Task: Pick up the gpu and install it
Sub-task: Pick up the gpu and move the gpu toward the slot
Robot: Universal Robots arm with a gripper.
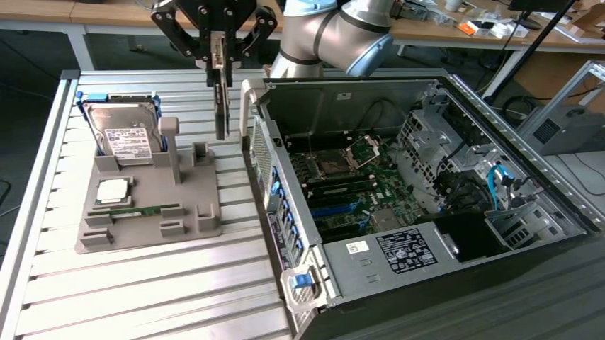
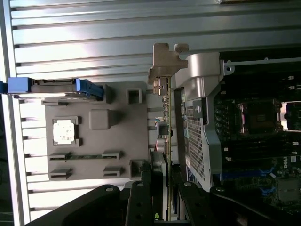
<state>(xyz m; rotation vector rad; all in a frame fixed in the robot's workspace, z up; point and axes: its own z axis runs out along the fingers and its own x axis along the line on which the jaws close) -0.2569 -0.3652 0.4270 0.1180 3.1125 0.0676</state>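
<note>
gpu [image 1: 221, 106] lifted off the table, clamped edge-on in the gripper [image 1: 219, 57]

The gpu is pinched at its top edge and hung upright between the grey tray [image 1: 203, 219] and the open computer case [image 1: 331, 106], just beside the case wall. White labels can be seen on the hard drive [image 1: 127, 138] standing in the tray and on the power supply [image 1: 406, 251] in the case, but no writing on them can be read
</note>
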